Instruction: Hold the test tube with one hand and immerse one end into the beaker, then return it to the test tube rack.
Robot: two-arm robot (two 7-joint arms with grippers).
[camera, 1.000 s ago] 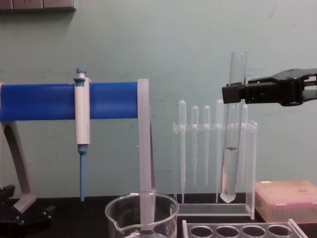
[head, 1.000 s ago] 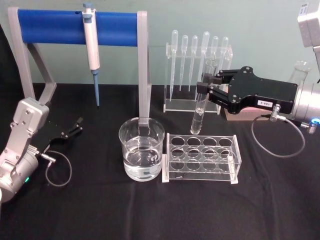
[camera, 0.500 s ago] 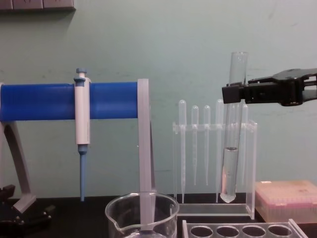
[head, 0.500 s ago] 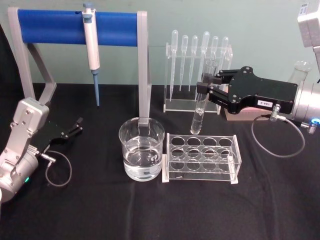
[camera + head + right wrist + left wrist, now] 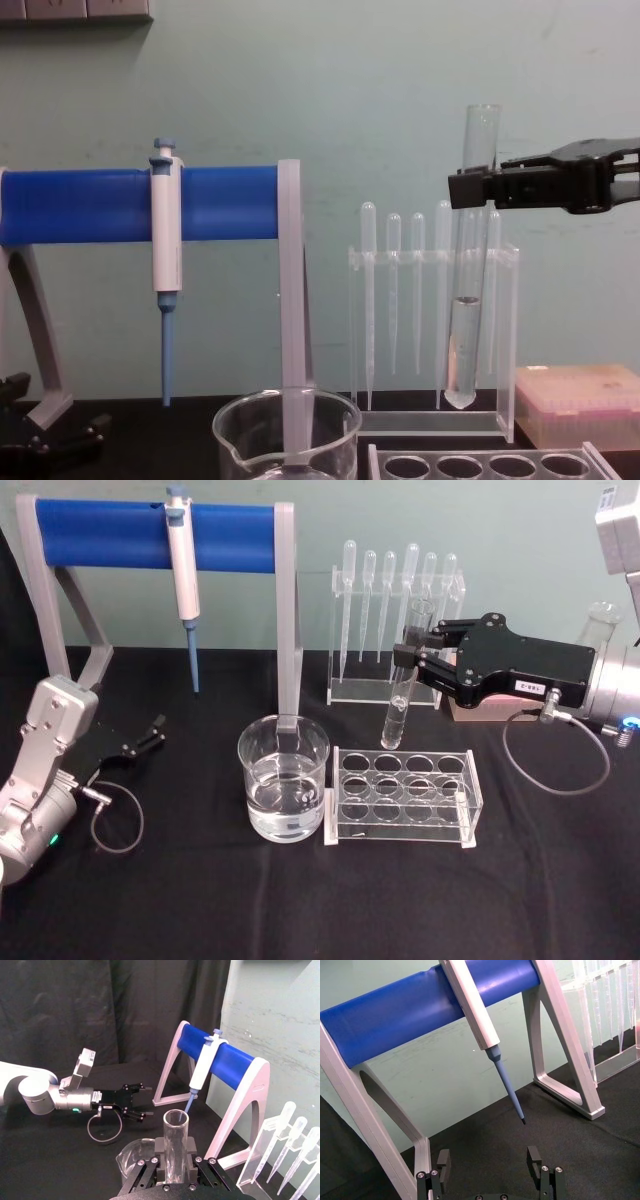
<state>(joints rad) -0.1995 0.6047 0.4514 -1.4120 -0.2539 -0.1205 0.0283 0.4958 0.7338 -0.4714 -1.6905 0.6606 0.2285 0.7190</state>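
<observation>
My right gripper (image 5: 414, 652) reaches in from the right and is clamped on the upper part of the tube (image 5: 397, 705), a little below its open rim. The tube hangs nearly upright in the air, tilted slightly, with its round bottom above the far side of the rack (image 5: 400, 822) and not in any hole. From the chest camera I see liquid filling roughly its lower third. The tube is to the right of the beaker (image 5: 252, 780) and apart from it.

The beaker stands on the black surface (image 5: 200, 900) just left of the rack, almost touching it, and is about half full of clear liquid. Every hole in the rack is unfilled. Behind the tube, at the far edge, a clear stand carries a row of pipettes (image 5: 390, 580). A pink box (image 5: 580, 400) sits to the right of that stand.

At far left, a pipettor (image 5: 182, 565) hangs tip down from the blue bar (image 5: 110, 525) of a grey frame. My left gripper (image 5: 155, 730) sits low at the left, near the surface, fingers spread and holding nothing, well apart from the beaker.
</observation>
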